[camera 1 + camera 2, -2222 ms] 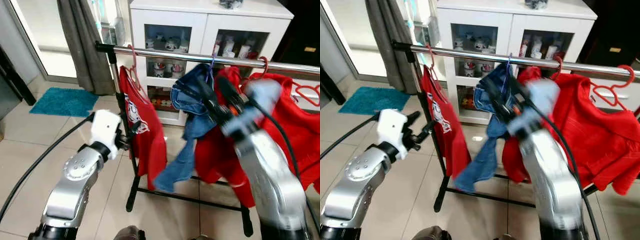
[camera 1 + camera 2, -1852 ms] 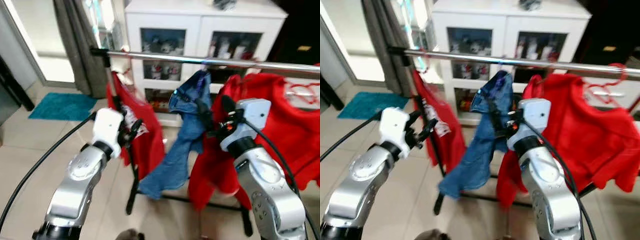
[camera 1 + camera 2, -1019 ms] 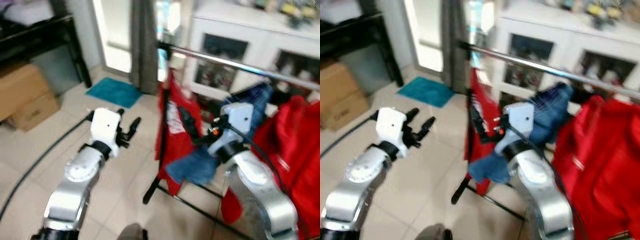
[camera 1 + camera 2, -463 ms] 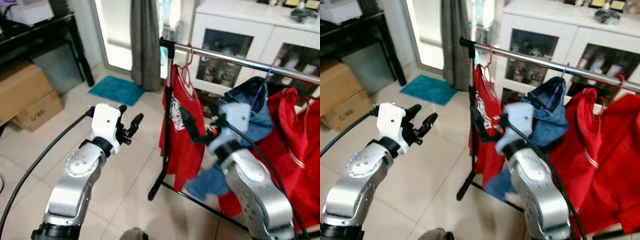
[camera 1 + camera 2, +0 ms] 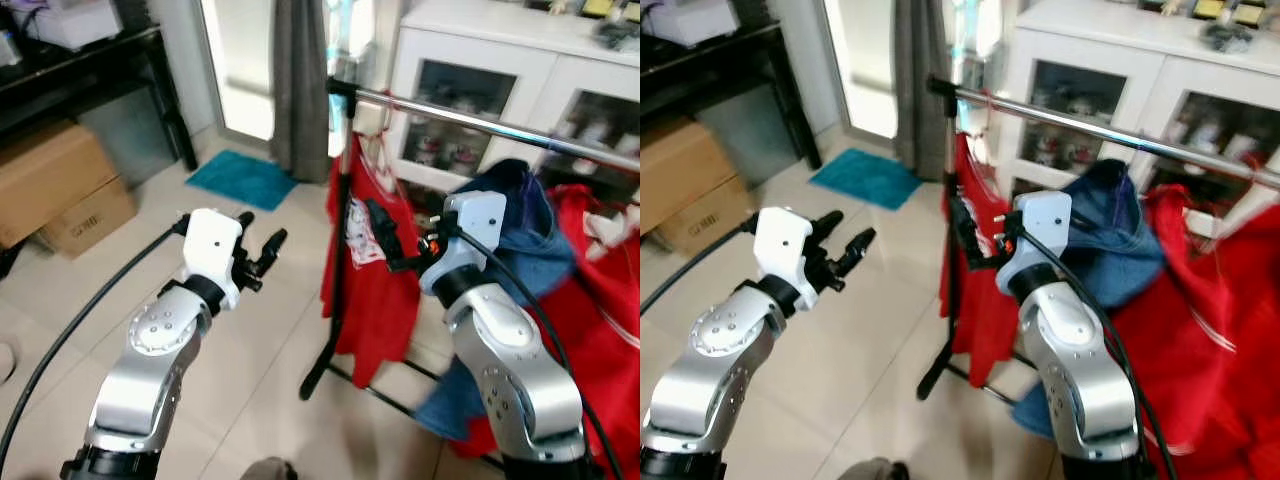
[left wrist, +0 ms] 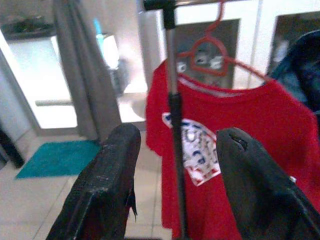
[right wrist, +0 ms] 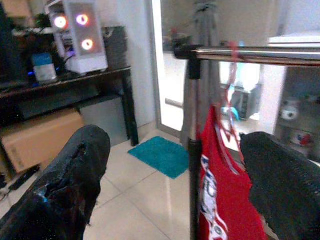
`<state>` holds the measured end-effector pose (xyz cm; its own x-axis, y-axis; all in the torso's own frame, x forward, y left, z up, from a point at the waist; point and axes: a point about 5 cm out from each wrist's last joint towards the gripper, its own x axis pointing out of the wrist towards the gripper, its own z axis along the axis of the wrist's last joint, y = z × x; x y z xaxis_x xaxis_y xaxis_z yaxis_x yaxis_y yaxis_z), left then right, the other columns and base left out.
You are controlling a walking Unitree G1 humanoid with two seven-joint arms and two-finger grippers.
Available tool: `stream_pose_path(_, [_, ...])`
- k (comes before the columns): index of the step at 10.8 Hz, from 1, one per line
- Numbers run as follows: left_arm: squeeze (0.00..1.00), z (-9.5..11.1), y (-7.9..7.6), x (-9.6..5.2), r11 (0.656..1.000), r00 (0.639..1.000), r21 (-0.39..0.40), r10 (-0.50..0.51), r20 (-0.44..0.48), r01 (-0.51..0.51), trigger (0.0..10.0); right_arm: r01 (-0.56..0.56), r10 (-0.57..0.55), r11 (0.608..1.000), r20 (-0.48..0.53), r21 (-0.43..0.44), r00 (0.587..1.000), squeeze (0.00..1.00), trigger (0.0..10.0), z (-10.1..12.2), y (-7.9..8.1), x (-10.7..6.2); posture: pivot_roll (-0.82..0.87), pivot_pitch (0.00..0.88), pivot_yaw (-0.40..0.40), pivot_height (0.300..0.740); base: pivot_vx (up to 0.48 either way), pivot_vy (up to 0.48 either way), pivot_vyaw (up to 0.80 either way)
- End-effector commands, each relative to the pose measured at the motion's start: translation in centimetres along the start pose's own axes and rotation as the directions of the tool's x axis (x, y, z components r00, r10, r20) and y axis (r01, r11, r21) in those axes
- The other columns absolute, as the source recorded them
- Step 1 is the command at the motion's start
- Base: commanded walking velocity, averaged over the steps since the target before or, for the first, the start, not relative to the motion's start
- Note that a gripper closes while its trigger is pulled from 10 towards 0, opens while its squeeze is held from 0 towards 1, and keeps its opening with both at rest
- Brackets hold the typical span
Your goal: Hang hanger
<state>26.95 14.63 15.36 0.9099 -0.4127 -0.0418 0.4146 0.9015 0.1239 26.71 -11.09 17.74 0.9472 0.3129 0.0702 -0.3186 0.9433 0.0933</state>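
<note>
left wrist view is showing the left gripper (image 6: 172, 187) spread empty; right gripper (image 7: 172, 185) too. centre frame, the red hanger (image 6: 212, 47) is looking light, stiff; grip its hook.

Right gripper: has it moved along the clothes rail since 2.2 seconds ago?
Yes. The right gripper was at the blue denim garment; now it is before the red T-shirt, nearer the rack's end post.
</note>
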Motion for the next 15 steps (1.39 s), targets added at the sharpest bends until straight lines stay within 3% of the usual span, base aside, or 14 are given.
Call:
stream_pose_path(1, [0.00,0.2,0.1,-0.2,1.000,1.000,0.006,-0.006,0.000,0.006,10.0,0.004,-0.004,1.000,0.002,-0.002,1.000,1.00,10.0,0.1,0.1,0.2,0.07,0.000,0.001,0.723,0.285,0.000,0.80])
stream_pose_path(3, [0.00,0.2,0.0,-0.1,1.000,1.000,0.006,-0.015,0.000,0.015,10.0,-0.005,0.005,1.000,0.010,0.009,1.000,0.99,10.0,0.0,0.3,0.1,0.06,0.000,0.009,0.723,0.309,0.000,0.00])
stream_pose_path(4, [0.00,0.2,0.0,-0.1,1.000,1.000,0.006,-0.020,-0.001,0.020,10.0,-0.008,0.008,1.000,0.005,0.012,1.000,0.82,10.0,-0.1,0.3,0.0,0.06,0.000,0.011,0.723,0.307,0.000,0.00])
stream_pose_path(5, [0.00,0.1,-0.1,-0.1,1.000,1.000,0.008,-0.029,-0.005,0.029,10.0,0.002,-0.002,1.000,0.007,0.015,1.000,0.31,10.0,-0.1,0.2,-0.1,0.06,0.000,0.013,0.723,0.315,0.000,0.00])
stream_pose_path(6, [0.00,0.0,-0.1,-0.1,0.999,0.999,0.011,-0.040,-0.008,0.040,10.0,0.022,-0.022,1.000,0.015,0.001,1.000,0.00,10.0,-0.1,0.0,-0.2,0.06,0.000,0.014,0.723,0.315,0.000,0.00])
stream_pose_path(11, [0.00,-0.3,-0.4,-0.3,0.997,0.997,0.020,-0.075,-0.033,0.075,10.0,0.074,-0.075,0.997,-0.026,-0.011,0.997,0.00,10.0,0.1,-0.6,0.3,0.06,0.000,0.006,0.723,0.304,0.000,0.00])
stream_pose_path(13, [0.00,-1.2,-1.0,-1.5,0.969,0.967,0.048,-0.235,-0.102,0.241,10.0,0.163,-0.169,0.985,-0.116,-0.057,0.979,0.00,10.0,-0.2,-2.1,1.2,0.06,0.000,0.004,0.723,0.000,0.000,0.00])
stream_pose_path(15, [0.00,-1.2,-0.1,-2.1,0.945,0.940,0.042,-0.319,-0.125,0.326,10.0,0.244,-0.258,0.965,-0.177,-0.098,0.950,0.00,10.0,-0.2,-4.1,3.5,0.07,0.000,0.003,0.723,0.000,0.000,0.00])
